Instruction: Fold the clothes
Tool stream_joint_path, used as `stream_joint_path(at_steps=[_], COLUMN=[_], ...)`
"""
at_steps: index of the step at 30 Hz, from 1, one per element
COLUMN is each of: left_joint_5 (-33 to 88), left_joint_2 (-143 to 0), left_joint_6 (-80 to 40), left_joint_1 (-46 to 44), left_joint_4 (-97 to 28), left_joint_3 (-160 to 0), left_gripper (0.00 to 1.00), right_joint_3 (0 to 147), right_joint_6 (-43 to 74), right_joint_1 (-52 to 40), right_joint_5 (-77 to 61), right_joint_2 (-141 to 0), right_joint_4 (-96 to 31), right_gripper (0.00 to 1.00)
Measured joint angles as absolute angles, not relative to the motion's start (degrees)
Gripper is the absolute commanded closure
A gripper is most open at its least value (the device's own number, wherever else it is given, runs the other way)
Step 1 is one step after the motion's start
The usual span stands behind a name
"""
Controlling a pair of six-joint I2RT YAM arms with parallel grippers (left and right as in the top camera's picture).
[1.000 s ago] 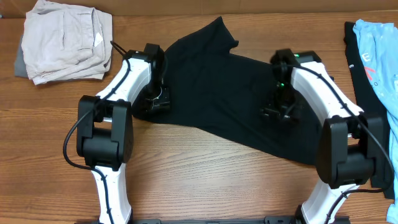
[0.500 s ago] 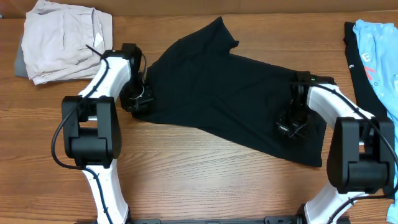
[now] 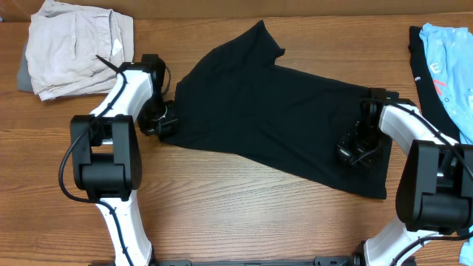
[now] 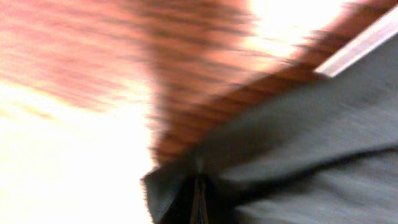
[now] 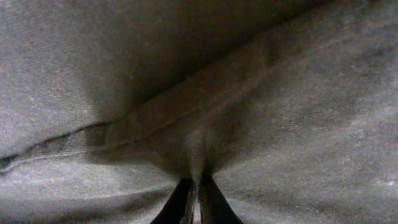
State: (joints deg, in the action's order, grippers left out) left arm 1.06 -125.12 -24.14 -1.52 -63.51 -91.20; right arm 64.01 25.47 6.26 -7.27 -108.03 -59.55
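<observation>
1 black shirt (image 3: pixel 273 118) lies spread on the desk (image 3: pixel 222 214), roughly centre. It sits on a slant, with 1 narrow end pointing to the top edge and the wide end running down to the lower right.

The left gripper (image 3: pixel 157 122) is low at the shirt's left edge. My left wrist feed is badly blurred, but a corner of dark cloth bunches right into the jaws at the bottom of the frame. I read them as together, clamped on the black shirt's edge, with wood grain showing beyond it.

The right gripper (image 3: pixel 357 151) is down on the shirt's right part, near the lower-right end. On the right wrist feed the fabric is drawn into a pinched ridge between the 2 tips, and a seam line runs off to the left. The jaws are nearly touching, clamped on the cloth.

A folded beige pile (image 3: pixel 74 48) sits at top left, well apart from the shirt. A pale blue garment (image 3: pixel 449 59) with print lies at the right edge over a plain dark garment (image 3: pixel 423 74). Both arms bend in from the near side of the desk.
</observation>
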Motion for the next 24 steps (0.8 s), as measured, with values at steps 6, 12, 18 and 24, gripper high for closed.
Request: stream_joint_path(at_steps=[6, 12, 18, 24], left_joint_5=[0.6, -2.5, -4.99, -4.12], left_joint_2=[-125.1, -123.96, -115.9, -105.89], left_joint_6=[-29.15, -31.88, -32.99, -31.79], left_joint_1=[3.49, 6.24, 6.94, 3.97], left_joint_4=[-67.2, -68.99, -69.69, -67.7], left_joint_3=[-90.74, -90.72, -90.67, -90.67], left_gripper=[0.96, 0.96, 0.96, 0.84], right_joint_3=[64.31, 66.98, 71.31, 77.89], right_joint_6=[25.47, 25.45, 25.56, 26.7], right_joint_1=[8.21, 9.43, 10.9, 10.85], right_joint_5=[-6.92, -2.17, 3.29, 5.15], right_joint_2=[-108.16, -109.73, -111.09, -111.15], right_joint_4=[-60.66, -64.14, -67.88, -73.41], right_gripper=[0.96, 0.96, 0.96, 0.75])
